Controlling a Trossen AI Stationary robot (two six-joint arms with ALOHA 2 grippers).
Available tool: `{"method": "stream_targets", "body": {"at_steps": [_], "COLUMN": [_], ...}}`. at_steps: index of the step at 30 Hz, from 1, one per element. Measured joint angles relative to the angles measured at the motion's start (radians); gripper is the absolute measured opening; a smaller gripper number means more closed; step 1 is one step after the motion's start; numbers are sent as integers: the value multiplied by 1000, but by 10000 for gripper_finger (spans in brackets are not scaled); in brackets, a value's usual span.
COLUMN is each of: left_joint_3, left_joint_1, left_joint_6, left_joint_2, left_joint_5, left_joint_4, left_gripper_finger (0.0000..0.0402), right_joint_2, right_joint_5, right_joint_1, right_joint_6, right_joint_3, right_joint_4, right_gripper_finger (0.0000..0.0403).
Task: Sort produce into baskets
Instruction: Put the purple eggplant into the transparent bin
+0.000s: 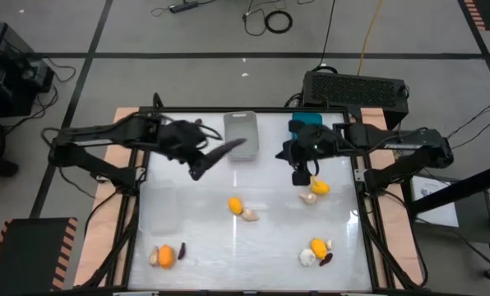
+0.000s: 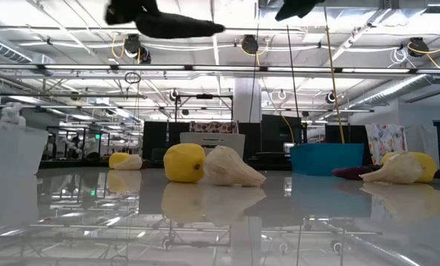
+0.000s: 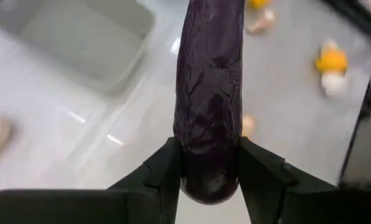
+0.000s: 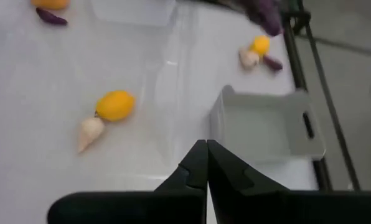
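Grey floor [image 1: 187, 74] with dark seam lines, loose cables [image 1: 270, 18] coiled on it. Black vented box [image 1: 356, 89] off the table's far edge. Hazard-striped mat [image 1: 31, 247] by the near-left corner. Open ceiling [image 2: 227, 44]: pipes, trusses, hanging lamps. White pillar [image 2: 247, 103] mid-room.

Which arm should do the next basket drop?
Left. The left gripper holds the dark purple elongated eggplant in its jaws, near the light grey rectangular basket. The right gripper is shut and empty, near the teal-blue basket.
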Motion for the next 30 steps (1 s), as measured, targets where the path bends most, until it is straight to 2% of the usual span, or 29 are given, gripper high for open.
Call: {"method": "stream_targets", "body": {"at_steps": [5,9,13,20,23,26,30], "left_joint_3": [0,0,-29,-154,-217,-276,-331], "left_joint_1": [-131,-275,-419,-634,-723,-805,-859], "left_joint_6": [-367,-641,-865,-1213,-1381,-1516,-1551], "left_joint_2": [-78,-110,-117,-109,-108,-104,-67], "left_joint_5": [-160,-230,-270,-253,-233,-169,-53], "left_joint_4": [-172,-307,-381,-417,-419,-414,-393], "left_gripper_finger": [137,137,137,136,136,136,136], "right_joint_2": [16,34,62,101,113,117,121], "right_joint_5": [-97,-159,-168,-168,-168,-168,-168], "right_joint_1": [-71,-102,-104,-102,-102,-102,-102], "right_joint_6": [-93,-96,-42,152,188,195,196], "right_joint_3": [-1,0,-1,0,0,0,0], "right_joint_4": [78,127,137,185,201,202,204], "right_gripper_finger": [0,0,0,0,0,0,0]}}
